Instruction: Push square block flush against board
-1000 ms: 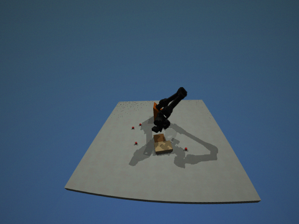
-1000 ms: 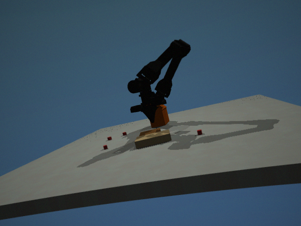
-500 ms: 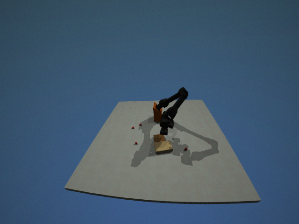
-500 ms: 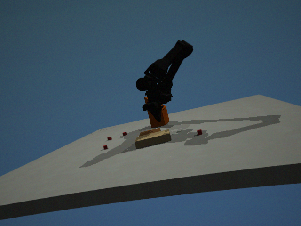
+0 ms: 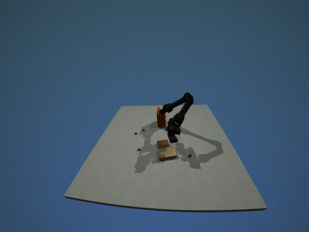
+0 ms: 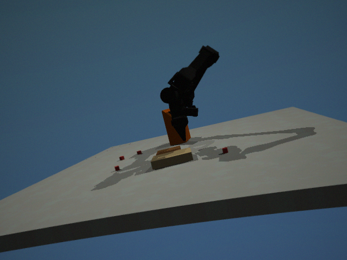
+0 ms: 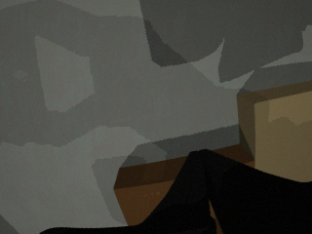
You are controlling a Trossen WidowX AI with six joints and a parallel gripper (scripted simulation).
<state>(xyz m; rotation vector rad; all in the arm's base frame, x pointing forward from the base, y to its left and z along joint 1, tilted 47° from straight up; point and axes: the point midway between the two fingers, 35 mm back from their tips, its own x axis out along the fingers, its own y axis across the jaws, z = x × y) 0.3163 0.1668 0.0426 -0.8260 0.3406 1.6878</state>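
The brown square block (image 5: 162,143) (image 6: 168,150) (image 7: 141,200) lies flat against the long back side of the pale, thicker board (image 5: 170,151) (image 6: 173,161) (image 7: 285,146). No gap shows between them. In the top view their left edges look about even; on the right the board sticks out past the block. The wrist view shows this step, but the gripper hides the opposite edges. My gripper (image 5: 173,141) (image 6: 184,140) (image 7: 198,159) is shut and empty. It hangs above the table near the block's right back part, with no contact visible.
The arm's orange upright base (image 5: 161,122) (image 6: 174,134) stands behind the brown block. Small red cubes lie at the left (image 5: 138,149) (image 6: 116,168) and one at the right (image 5: 190,155) (image 6: 225,150). Arm shadows cross the table.
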